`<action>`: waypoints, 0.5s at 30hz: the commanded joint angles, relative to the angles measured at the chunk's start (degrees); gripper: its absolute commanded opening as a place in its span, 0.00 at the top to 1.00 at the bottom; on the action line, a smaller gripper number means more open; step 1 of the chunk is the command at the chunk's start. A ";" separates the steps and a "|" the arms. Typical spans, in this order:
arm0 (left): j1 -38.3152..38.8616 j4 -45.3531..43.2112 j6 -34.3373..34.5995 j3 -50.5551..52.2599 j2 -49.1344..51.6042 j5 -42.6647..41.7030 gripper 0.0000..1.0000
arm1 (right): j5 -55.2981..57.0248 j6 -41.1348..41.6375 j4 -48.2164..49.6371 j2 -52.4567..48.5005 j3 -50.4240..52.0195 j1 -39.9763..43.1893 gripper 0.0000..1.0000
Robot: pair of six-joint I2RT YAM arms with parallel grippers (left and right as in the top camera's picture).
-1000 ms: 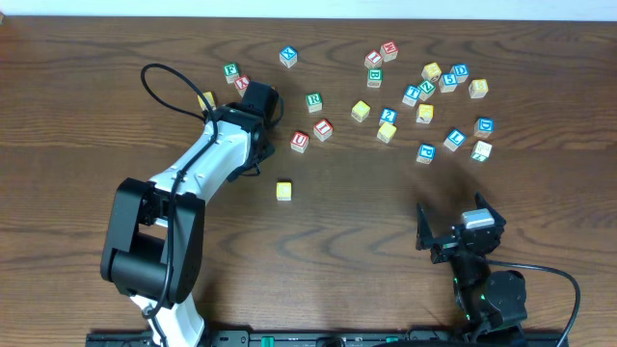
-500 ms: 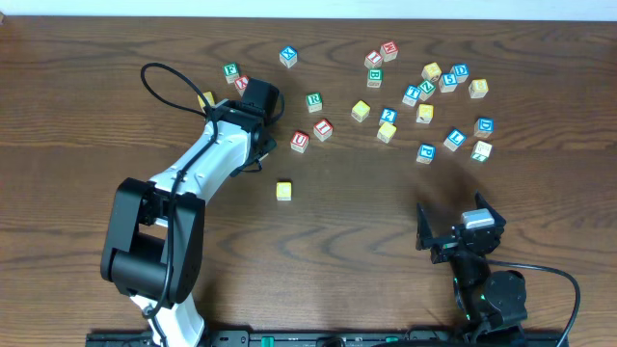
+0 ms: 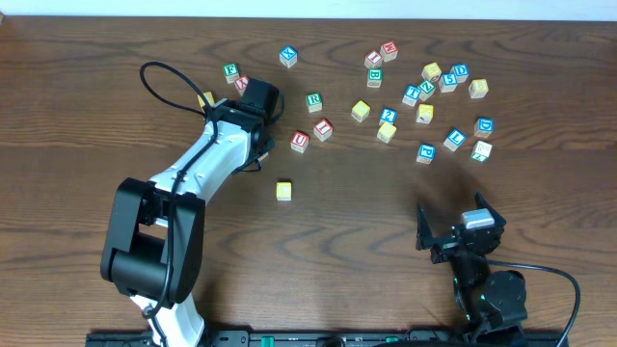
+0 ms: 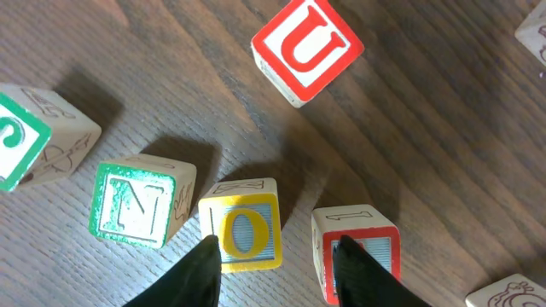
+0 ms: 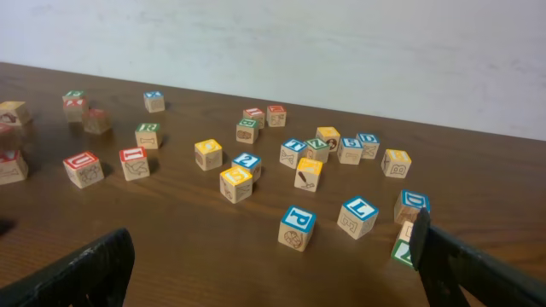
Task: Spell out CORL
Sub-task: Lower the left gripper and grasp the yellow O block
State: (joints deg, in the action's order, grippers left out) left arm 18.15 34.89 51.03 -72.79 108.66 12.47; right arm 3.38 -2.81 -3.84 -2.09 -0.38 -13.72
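Note:
In the left wrist view my left gripper is open and empty. It is low over a yellow O cube, which lies just inside its left fingertip. A red-framed cube lies under its right fingertip. In the overhead view the left arm's wrist hides the fingers and I cannot pick out the O cube. A lone yellow-faced cube sits mid-table. The green R cube and the blue L cube lie among the scattered cubes. They also show in the right wrist view, R and L. My right gripper is open and empty near the front edge.
A red U cube, a green N cube and a green S cube surround the left gripper. Several more letter cubes lie across the back right, among them a blue P cube. A cable loops behind the left arm.
The left wrist has shifted very slightly. No cube has moved and the right arm is still.

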 commanded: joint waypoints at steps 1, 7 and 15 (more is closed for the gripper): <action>-0.13 0.57 0.09 -0.17 0.37 1.97 0.59 | 0.09 -0.70 -0.22 0.31 0.07 0.33 0.01; -0.15 1.90 0.11 -0.17 0.37 2.67 0.58 | 0.09 -0.68 -0.22 0.31 0.07 0.33 0.01; -0.15 2.27 0.13 -0.17 0.37 3.28 0.58 | 0.09 -0.68 -0.22 0.31 0.07 0.33 0.01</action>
State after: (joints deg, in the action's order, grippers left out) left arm 18.15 36.97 51.03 -72.79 108.66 14.11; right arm 3.40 -2.81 -3.84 -2.09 -0.38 -13.72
